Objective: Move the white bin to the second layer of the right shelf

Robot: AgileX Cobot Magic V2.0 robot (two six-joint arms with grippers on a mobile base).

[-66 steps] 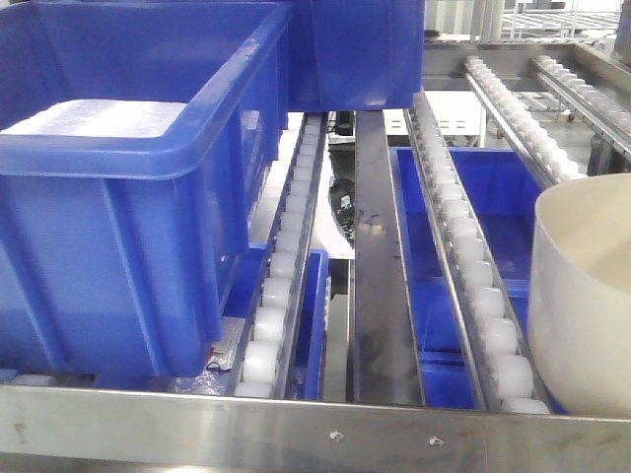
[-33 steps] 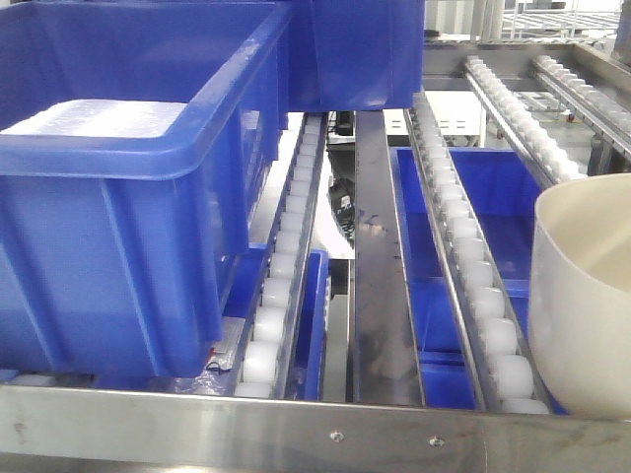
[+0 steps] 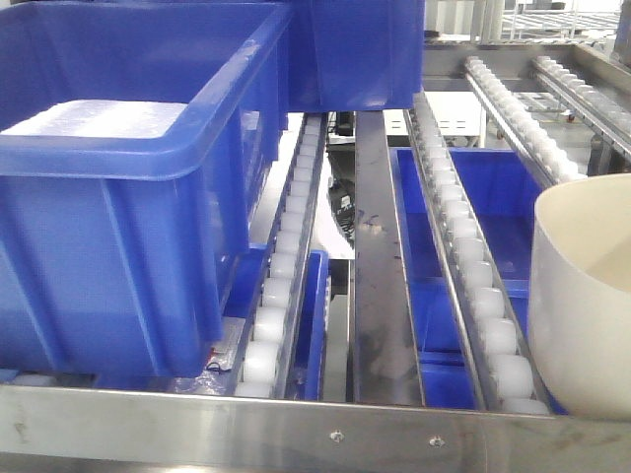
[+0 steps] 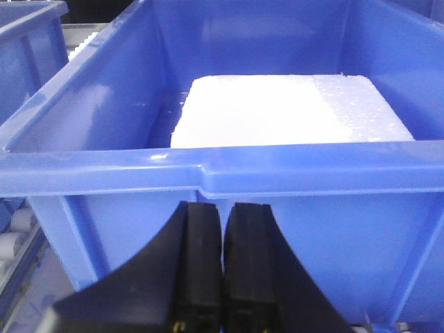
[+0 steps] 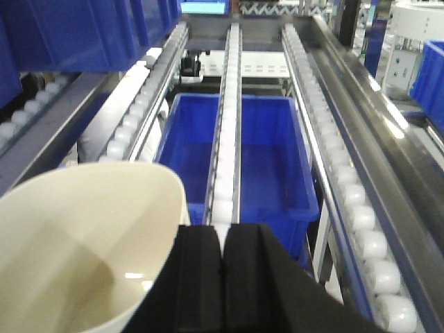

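Note:
The white bin [image 3: 587, 296] hangs at the right edge of the front view, its base over the steel front rail [image 3: 296, 434] of the roller level [image 3: 473, 276]. In the right wrist view the white bin [image 5: 76, 236] fills the lower left, and its rim runs in behind the left finger of my right gripper [image 5: 223, 229]. That gripper's jaws are shut with nothing between them, beside the bin's wall, above the roller tracks [image 5: 225, 139]. My left gripper [image 4: 222, 207] is shut with nothing in it, just in front of a blue crate's wall [image 4: 277, 263].
A large blue crate [image 3: 118, 197] holding a white foam block [image 3: 99, 118] sits on the rollers at left, and another blue crate [image 3: 355, 49] stands behind it. A blue crate [image 5: 267, 159] lies on the level below the tracks. More roller tracks [image 3: 532, 118] run at the far right.
The white bin has shifted slightly, dipping a little and then coming back up and a touch left. Nothing else has moved.

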